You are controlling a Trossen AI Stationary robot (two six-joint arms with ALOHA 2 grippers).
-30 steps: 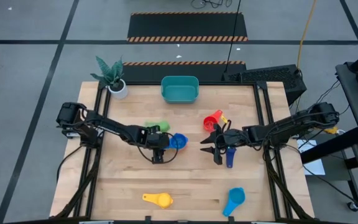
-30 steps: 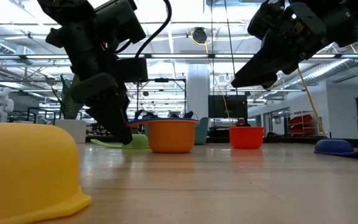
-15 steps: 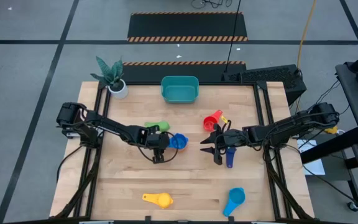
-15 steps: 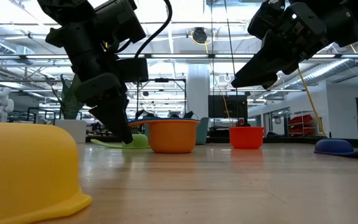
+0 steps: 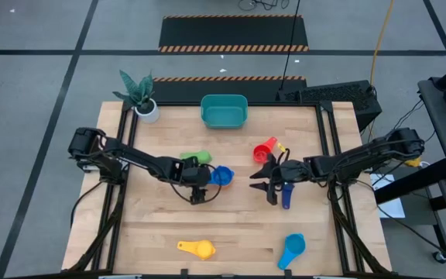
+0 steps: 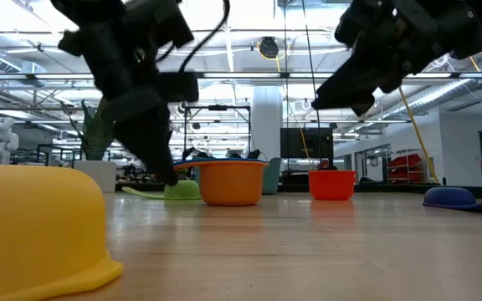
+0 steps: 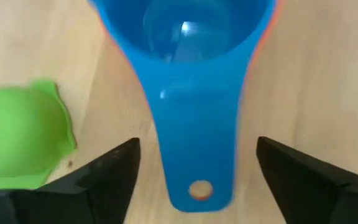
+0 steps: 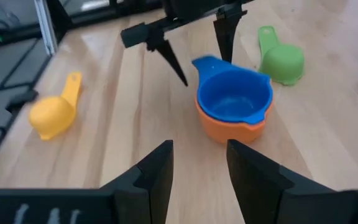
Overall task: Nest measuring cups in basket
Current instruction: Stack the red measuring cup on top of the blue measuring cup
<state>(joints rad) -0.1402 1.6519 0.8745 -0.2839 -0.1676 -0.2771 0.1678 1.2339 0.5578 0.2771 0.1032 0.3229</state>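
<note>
Basket (image 5: 224,111) at the far edge holds 0 cups. Left gripper (image 5: 197,191), fingers spread and grasping nothing, has barely shifted over the blue cup (image 5: 222,176) nested in the orange cup (image 8: 232,126); right gripper (image 5: 267,186) released, waiting unchanged. No progress.

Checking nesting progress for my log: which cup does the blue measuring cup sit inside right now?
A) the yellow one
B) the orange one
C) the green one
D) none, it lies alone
B: in the right wrist view the blue measuring cup sits inside the orange measuring cup, whose rim shows below it.
</note>
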